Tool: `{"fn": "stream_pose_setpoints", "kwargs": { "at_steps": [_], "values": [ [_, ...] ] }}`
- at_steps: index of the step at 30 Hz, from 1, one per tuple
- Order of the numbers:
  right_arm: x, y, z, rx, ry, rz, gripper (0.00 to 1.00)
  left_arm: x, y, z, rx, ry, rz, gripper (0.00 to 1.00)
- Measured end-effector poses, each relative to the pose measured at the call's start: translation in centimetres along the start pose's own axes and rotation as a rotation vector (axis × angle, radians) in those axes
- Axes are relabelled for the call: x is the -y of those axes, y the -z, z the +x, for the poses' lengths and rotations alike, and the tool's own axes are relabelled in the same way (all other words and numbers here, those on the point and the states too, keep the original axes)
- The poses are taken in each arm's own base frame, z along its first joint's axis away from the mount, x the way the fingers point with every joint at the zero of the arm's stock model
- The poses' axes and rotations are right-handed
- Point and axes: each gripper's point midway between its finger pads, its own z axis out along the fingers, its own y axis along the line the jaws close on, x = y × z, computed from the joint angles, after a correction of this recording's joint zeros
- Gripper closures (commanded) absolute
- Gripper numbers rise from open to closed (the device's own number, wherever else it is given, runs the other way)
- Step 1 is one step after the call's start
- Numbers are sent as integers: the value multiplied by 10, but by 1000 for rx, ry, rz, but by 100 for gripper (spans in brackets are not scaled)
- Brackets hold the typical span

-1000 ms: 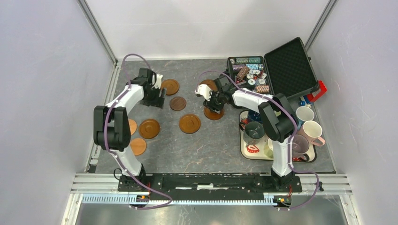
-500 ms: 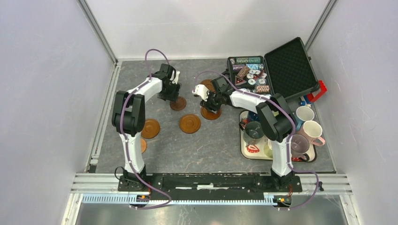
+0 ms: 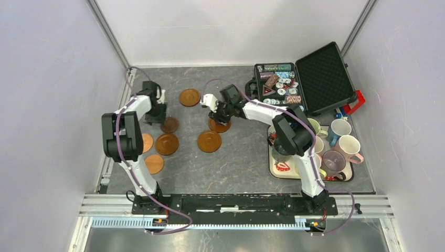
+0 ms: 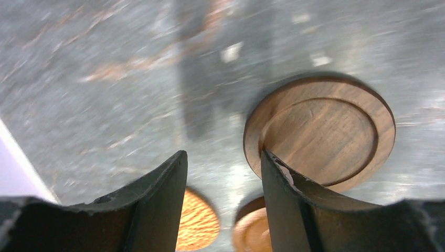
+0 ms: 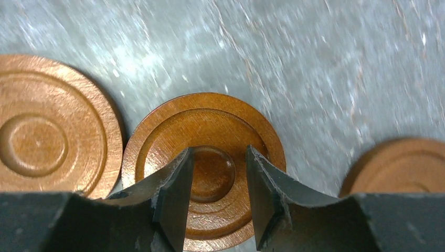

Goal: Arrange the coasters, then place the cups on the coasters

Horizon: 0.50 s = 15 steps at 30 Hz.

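Observation:
Several wooden coasters lie on the grey table. My left gripper (image 3: 159, 114) hovers low at the back left, open with only table between its jaws (image 4: 223, 157). Its right finger (image 4: 286, 199) touches the edge of a dark walnut coaster (image 4: 320, 131) (image 3: 169, 125). My right gripper (image 3: 220, 116) is open, and its tips (image 5: 219, 152) rest on an orange-brown coaster (image 5: 204, 131) (image 3: 219, 125), either side of its raised centre. Other coasters (image 3: 189, 97) (image 3: 209, 141) (image 3: 167, 144) lie nearby. Several cups (image 3: 341, 127) (image 3: 349, 147) stand at the right, on and beside the tray.
An open black case of poker chips (image 3: 304, 79) sits at the back right. The white tray (image 3: 283, 168) lies beside the right arm. Two light coasters (image 3: 147, 142) (image 3: 154, 164) lie near the left edge. White walls enclose the table on three sides.
My left arm swung left, and the dark coaster slid with it from the centre towards the left group. My right gripper dragged its coaster leftward. The left jaws narrowed.

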Motion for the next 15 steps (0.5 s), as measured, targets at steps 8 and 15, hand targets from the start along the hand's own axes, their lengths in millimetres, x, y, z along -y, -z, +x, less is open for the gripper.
{"fn": "stream_pose_setpoints", "kwargs": {
  "at_steps": [8, 15],
  "values": [
    [-26, -26, -39, 61, 13, -52, 47, -61, 7, 35, -66, 95, -38, 16],
    [3, -7, -52, 114, -81, -2, 37, -33, 50, -39, 136, 46, 111, 8]
  ]
}}
